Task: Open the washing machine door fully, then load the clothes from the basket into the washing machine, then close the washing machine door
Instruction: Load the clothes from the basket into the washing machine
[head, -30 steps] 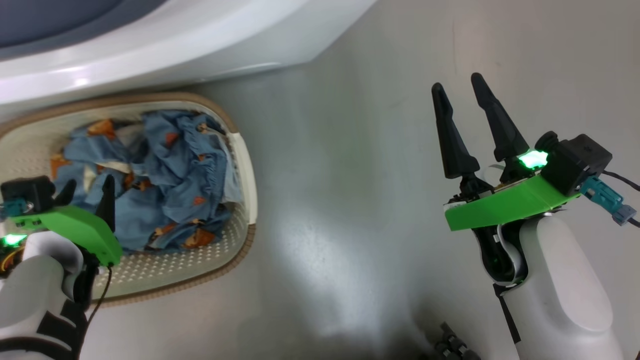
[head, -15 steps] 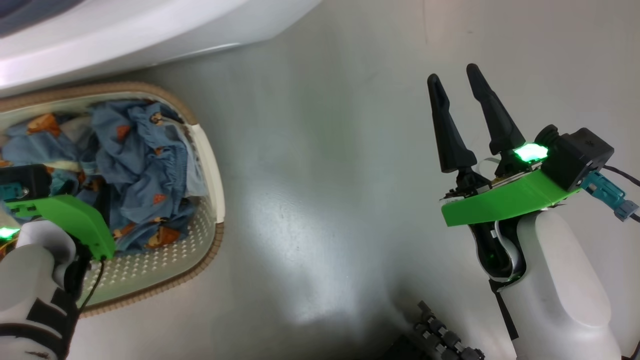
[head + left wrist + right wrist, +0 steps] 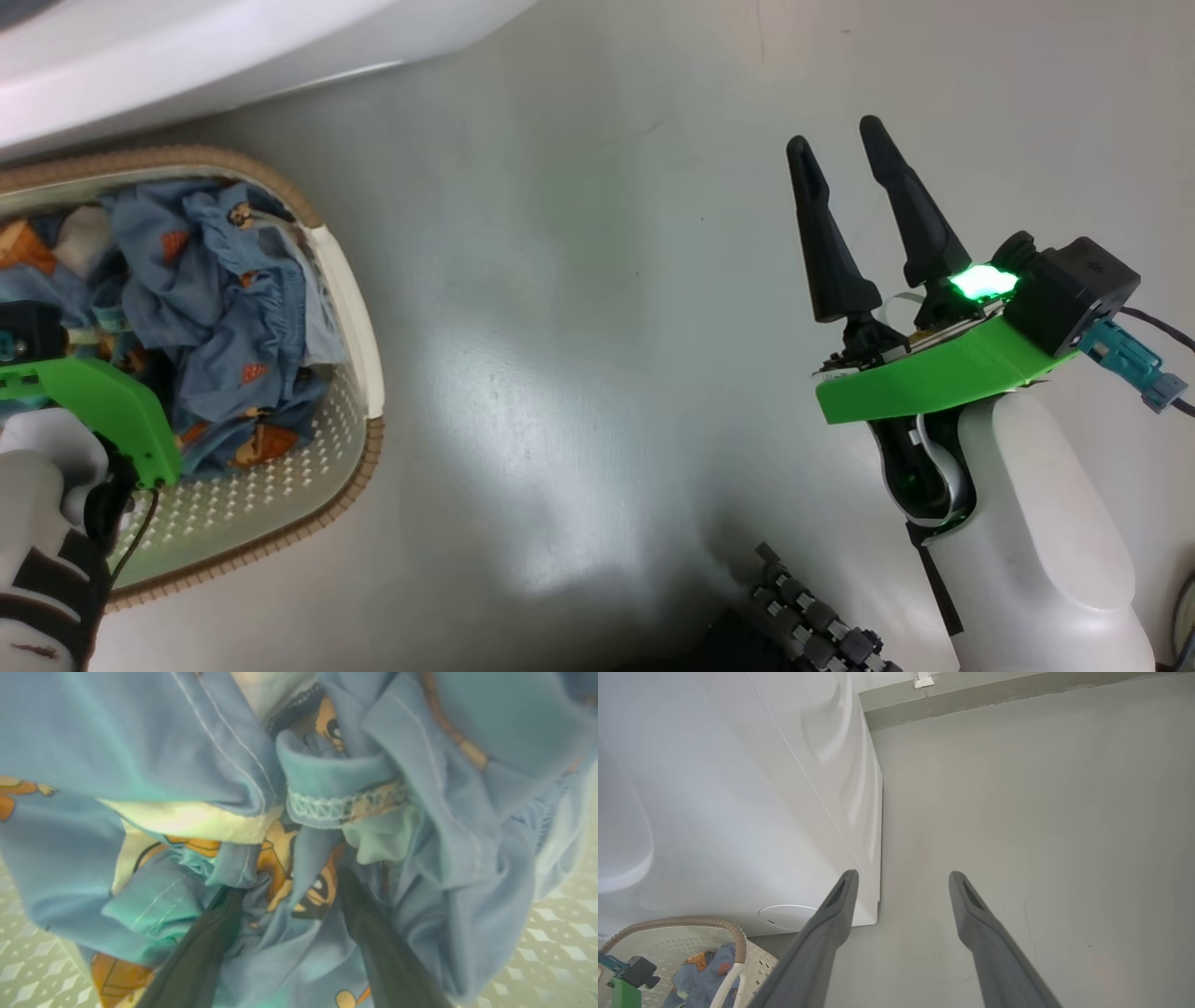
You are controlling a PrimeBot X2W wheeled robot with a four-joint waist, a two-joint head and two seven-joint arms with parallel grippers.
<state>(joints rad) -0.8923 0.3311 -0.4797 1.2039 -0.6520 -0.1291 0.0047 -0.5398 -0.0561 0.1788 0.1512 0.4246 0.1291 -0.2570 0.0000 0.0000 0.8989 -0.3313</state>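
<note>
With the head camera swung right, the left gripper (image 3: pixel 289 889) has sunk, fingers spread, into the clothes (image 3: pixel 215 308) heaped in the basket (image 3: pixel 366 308) at nine o'clock, beneath the washing machine (image 3: pixel 187 56). The right gripper (image 3: pixel 845 154), at three o'clock, hangs open-fingered and empty. Nothing looks loaded yet; closing the door remains.

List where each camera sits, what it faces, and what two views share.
Head view: on head, looking down at floor, basket, open right gripper.
Left wrist view: left wrist, open left gripper amid the clothes.
Right wrist view: right wrist, own fingers toward washing machine and floor.
Shared: basket, in head and right wrist views.
</note>
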